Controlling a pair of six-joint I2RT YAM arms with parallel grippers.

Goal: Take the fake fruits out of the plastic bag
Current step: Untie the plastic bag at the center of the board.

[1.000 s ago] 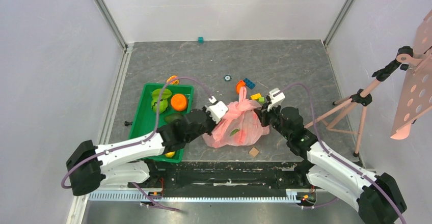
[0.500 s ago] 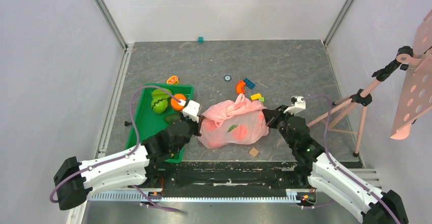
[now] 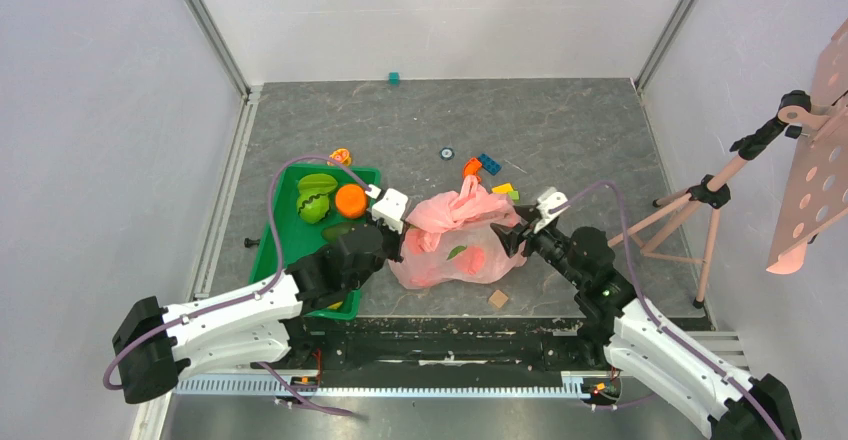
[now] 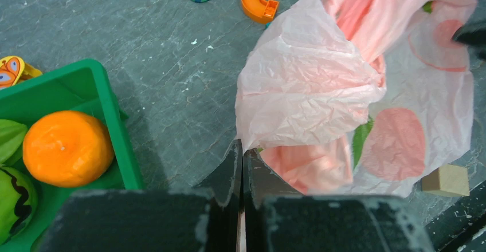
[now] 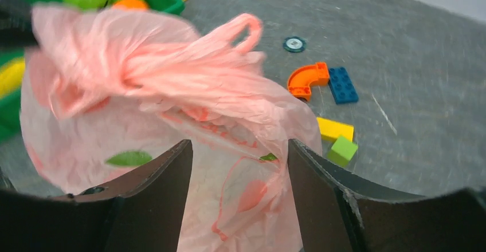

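Our left hand (image 4: pixel 241 152), pressed together, pinches the plastic bag (image 4: pixel 304 86) at its edge; our right hand (image 5: pixel 239 148) stands spread, with bag folds inside the gap.

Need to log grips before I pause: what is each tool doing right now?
Left tool: closed, pinching the edge of the plastic bag.
Right tool: open, straddling the bag, gripping nothing.
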